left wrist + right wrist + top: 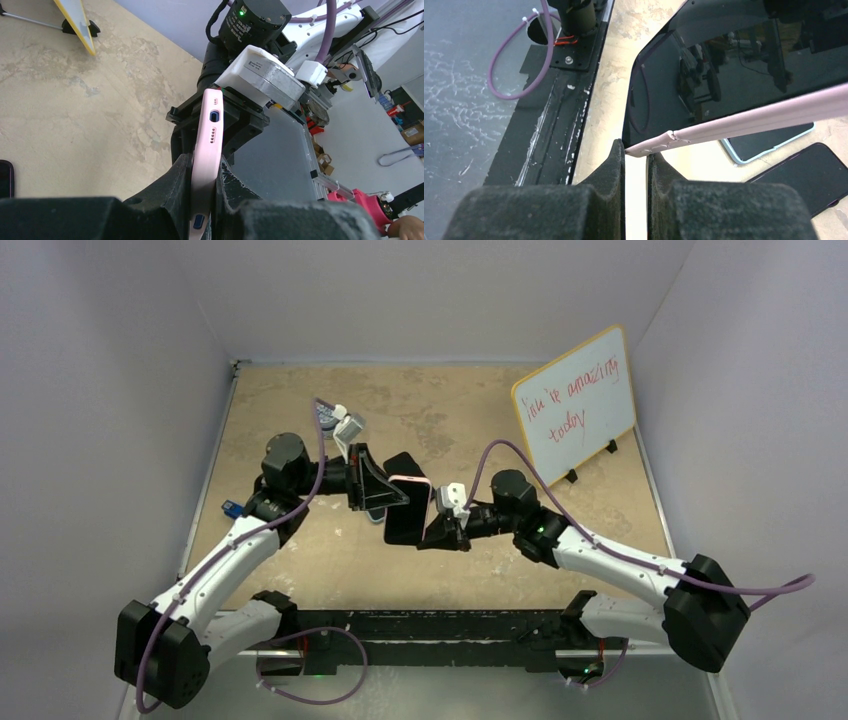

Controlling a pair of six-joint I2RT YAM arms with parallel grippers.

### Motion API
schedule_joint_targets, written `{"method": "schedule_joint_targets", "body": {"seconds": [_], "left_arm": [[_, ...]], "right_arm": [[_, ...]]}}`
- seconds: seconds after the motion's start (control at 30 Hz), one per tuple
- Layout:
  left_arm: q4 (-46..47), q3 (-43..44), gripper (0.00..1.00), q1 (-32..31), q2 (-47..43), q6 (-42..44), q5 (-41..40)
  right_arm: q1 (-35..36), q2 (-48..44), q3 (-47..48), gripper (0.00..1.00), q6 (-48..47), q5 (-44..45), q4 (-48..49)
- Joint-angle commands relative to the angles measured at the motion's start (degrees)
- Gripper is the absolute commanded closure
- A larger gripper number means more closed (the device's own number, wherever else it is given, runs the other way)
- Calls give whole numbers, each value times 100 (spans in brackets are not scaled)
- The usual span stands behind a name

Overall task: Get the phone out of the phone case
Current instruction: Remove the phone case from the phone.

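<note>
Left gripper [204, 176]: my fingers are clamped narrow on the long edge of the pale pink soft phone case [210, 131]. Right gripper [636, 156]: nearly shut, pinching the case's corner. The glossy black slab phone [734, 65] sits inside the case, both held above the tan table [300, 410].

Your phone case [409, 481] is over the middle of the table [300, 565], between the left gripper [392, 498] and the right gripper [432, 526]; the whiteboard [575, 405] stands behind, at right.

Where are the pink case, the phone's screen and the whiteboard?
pink case [206, 157], left wrist view, edge below the speaker holes.
phone screen [734, 75], right wrist view, black glass.
whiteboard [575, 405], top external view, written face.
</note>
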Motion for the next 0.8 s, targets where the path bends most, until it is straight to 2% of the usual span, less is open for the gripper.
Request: {"method": "schedule_joint_targets", "body": {"seconds": [0.0,0.23,0.43,0.53,0.63,0.77], "left_arm": [[97,-94,100,22,163,-901,-282],[221,-178,100,22,340,-962,-239],[393,-251,100,22,331,-991,-272],[417,-267,100,26,234,-954,-321],[554,-312,100,31,162,-1024,-384],[907,-414,100,38,69,-1224,-492]], "right_arm": [[53,-85,426,100,-1325,-65,250],[51,-3,628,100,-1679,-41,87],[48,12,663,100,-1594,26,110],[46,-81,431,100,-1121,-3,385],[50,-236,-11,95,-275,232,1176],[47,-471,-598,80,844,793,2094]]}}
